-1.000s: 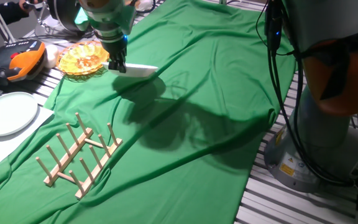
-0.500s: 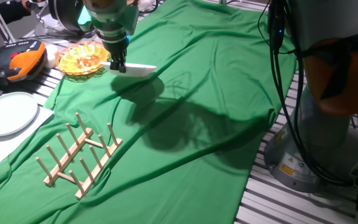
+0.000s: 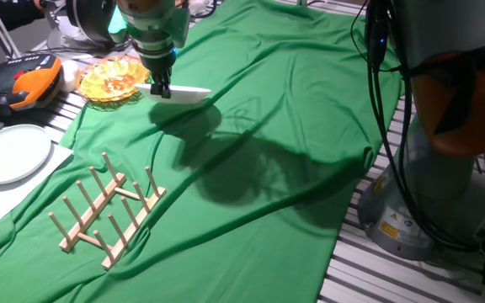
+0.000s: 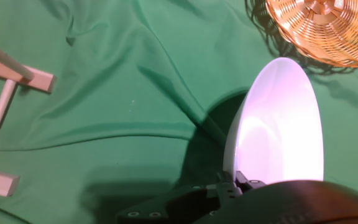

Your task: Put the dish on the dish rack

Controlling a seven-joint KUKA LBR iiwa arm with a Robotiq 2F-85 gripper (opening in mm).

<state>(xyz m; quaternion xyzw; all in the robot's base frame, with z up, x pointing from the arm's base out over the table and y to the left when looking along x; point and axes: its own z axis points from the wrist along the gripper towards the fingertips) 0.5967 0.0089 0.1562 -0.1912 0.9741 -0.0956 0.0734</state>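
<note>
My gripper (image 3: 162, 88) is shut on the rim of the dish (image 3: 185, 93), a plain white round plate held steeply tilted in the air above the green cloth at the back left. In the hand view the dish (image 4: 281, 127) fills the right half, seen along its face, with the gripper (image 4: 235, 183) pinching its near edge at the bottom. The dish rack (image 3: 106, 209), light wood with upright pegs, lies on the cloth at the front left, well below and in front of the dish. One end of the dish rack (image 4: 5, 81) shows at the left edge of the hand view.
An orange-yellow woven basket (image 3: 112, 80) sits just left of the held plate, also in the hand view (image 4: 325, 28). A paler plate (image 3: 8, 153) rests on white sheet at the far left. An orange device (image 3: 28, 84) lies behind it. The arm's base (image 3: 440, 143) stands at right.
The gripper with the dish has risen very slightly; otherwise nothing has moved.
</note>
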